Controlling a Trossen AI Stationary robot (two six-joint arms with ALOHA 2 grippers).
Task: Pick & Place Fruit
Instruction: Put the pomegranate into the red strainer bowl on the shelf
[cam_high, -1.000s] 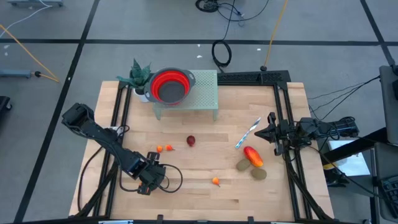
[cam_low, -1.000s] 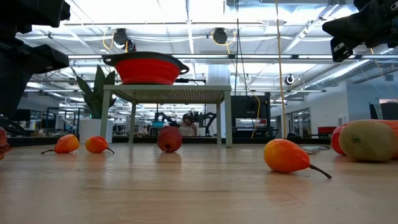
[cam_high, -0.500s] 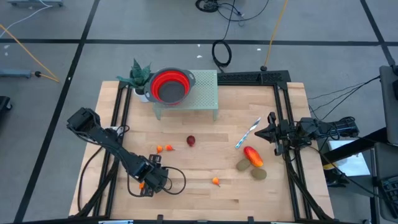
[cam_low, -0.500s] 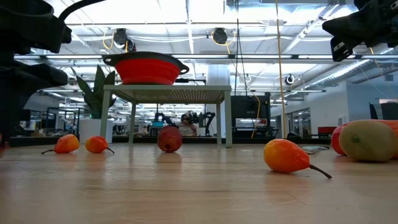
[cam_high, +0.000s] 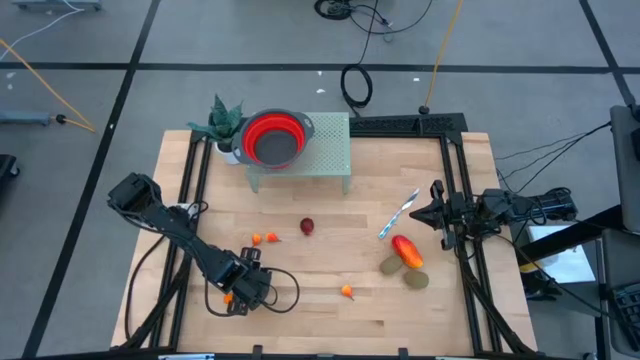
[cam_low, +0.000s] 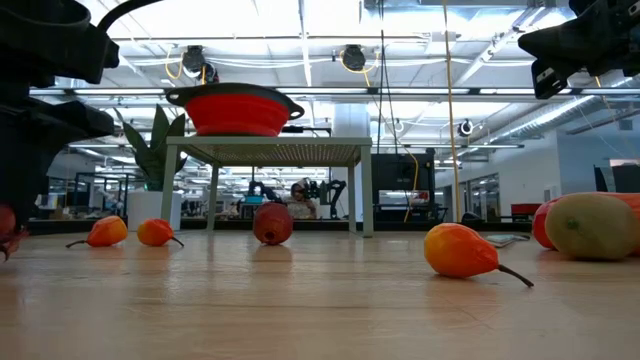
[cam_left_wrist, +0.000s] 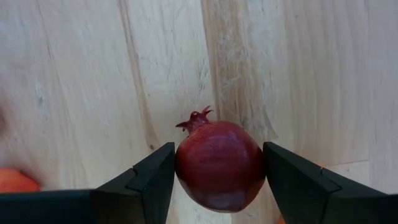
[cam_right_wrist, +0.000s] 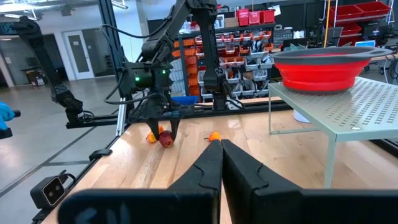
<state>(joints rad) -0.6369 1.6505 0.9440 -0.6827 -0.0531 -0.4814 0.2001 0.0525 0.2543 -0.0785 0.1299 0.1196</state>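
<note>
My left gripper stands near the table's front left, holding a dark red round fruit with a small crown; it also shows in the right wrist view. A small orange piece lies beside it. Loose on the table are two small orange pieces, another dark red fruit, one orange piece, a red-orange oval and two brownish-green ovals. My right gripper is shut and empty at the right edge. My left gripper pinches the dark red fruit by its two opposite sides between its two fingers. The fingers come from above, pointing down. The crown points sideways, out of the gap. The fruit is low over the wood; whether it touches the table, I cannot tell.
A red bowl with a grey rim stands on a pale green perforated stand at the far side, a small plant beside it. A blue-and-white stick lies near the right gripper. Black rails run along the table's sides.
My left arm has shifted a little toward the table's right with its gripper holding the dark red fruit, then kept still for the last half second.
</note>
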